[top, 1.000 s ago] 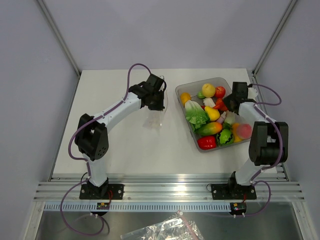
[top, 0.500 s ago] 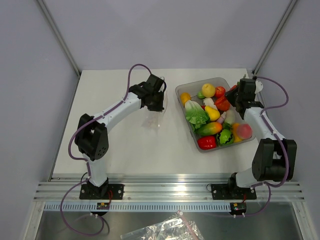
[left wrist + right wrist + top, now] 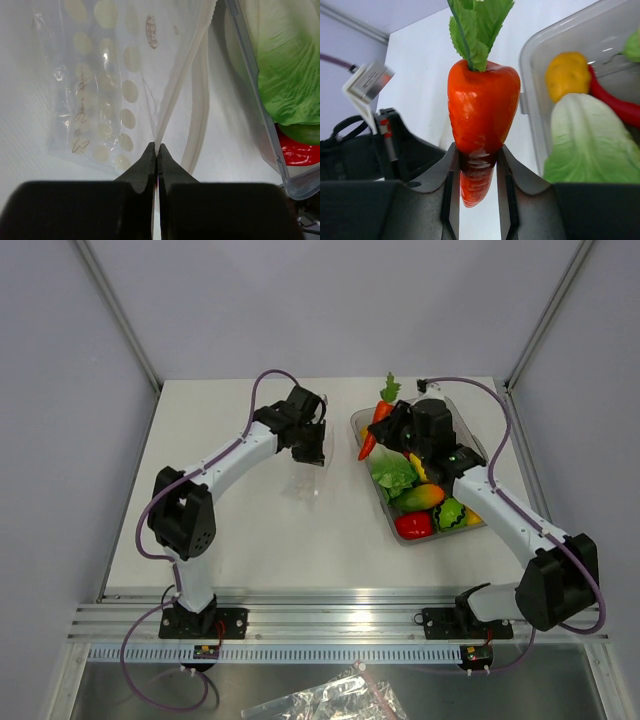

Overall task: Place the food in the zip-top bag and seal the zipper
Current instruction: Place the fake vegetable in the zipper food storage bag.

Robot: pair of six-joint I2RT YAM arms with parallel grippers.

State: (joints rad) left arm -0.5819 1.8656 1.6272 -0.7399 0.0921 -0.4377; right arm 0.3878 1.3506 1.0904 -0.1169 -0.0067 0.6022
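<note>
I've the carrot (image 3: 482, 105) clenched in the right gripper (image 3: 475, 170) near the bag (image 3: 95, 100) (left gripper (image 3: 156, 150) pinches its mouth); nothing bagged yet.

L arm: extended toward 1 o'clock, left gripper (image 3: 156, 147) pinched tight on clear dotted plastic zip-top bag (image 3: 102, 95). R arm: stretched toward 11 o'clock, right gripper (image 3: 477, 162) clamping long red-orange toy carrot (image 3: 482, 107) w/ green top.
</note>
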